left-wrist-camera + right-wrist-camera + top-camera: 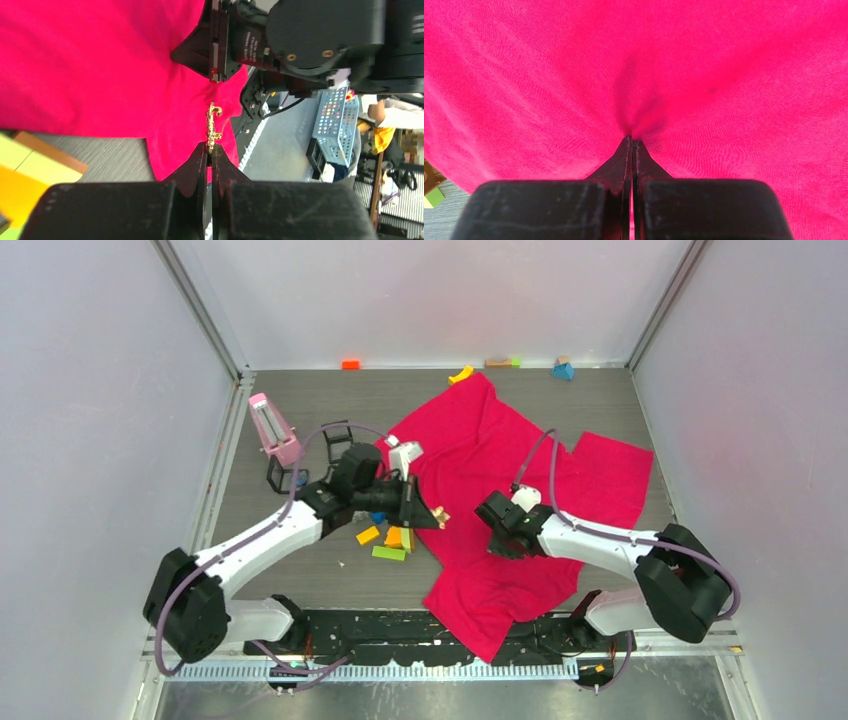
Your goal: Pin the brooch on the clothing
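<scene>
The crimson T-shirt point(480, 440) lies crumpled across the middle and right of the table. My left gripper point(437, 518) is shut on the brooch point(442, 514), a tiny piece held well above the shirt's left edge. In the left wrist view the brooch point(212, 125) sticks up edge-on from my shut fingertips point(210, 146), its gold-toned metal side showing, with the shirt point(100, 60) behind it. My right gripper point(495, 535) is shut on a pinch of shirt fabric point(549, 75). In the right wrist view point(632, 140) the cloth puckers at its tips. It also shows opposite the brooch in the left wrist view point(216, 77).
Orange point(368, 535), orange-yellow point(398, 537) and green point(389, 553) toy blocks lie under my left gripper beside the shirt's edge. A pink upright object point(273, 430) and black frames point(338, 437) stand at the left. Small blocks point(564, 370) lie along the back wall.
</scene>
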Action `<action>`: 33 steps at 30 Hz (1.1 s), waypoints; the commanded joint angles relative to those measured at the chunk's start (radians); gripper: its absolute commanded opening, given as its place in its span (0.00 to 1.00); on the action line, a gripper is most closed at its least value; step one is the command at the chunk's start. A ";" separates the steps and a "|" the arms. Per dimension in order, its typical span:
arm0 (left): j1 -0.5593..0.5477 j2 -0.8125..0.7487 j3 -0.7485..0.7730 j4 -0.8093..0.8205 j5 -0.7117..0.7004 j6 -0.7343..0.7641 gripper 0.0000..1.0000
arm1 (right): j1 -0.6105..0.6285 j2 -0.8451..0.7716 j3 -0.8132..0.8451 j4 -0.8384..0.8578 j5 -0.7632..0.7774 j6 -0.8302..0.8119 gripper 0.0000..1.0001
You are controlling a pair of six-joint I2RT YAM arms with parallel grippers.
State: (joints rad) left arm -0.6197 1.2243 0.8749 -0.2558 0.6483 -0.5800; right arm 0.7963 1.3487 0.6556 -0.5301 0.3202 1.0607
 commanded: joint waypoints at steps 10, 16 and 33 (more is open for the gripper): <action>-0.248 0.369 0.037 0.372 -0.229 -0.077 0.00 | -0.002 -0.191 -0.068 0.034 0.033 0.014 0.01; -0.295 0.478 0.093 0.367 -0.312 -0.045 0.00 | -0.001 -0.266 -0.087 0.037 0.007 0.012 0.01; -0.440 0.536 0.204 0.139 -0.605 0.155 0.00 | -0.001 -0.379 -0.121 0.066 -0.017 0.032 0.01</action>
State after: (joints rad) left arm -1.0309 1.7496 1.0367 -0.0746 0.1234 -0.4938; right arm 0.7963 0.9924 0.5381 -0.5152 0.3069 1.0725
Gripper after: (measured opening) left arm 0.025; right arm 0.023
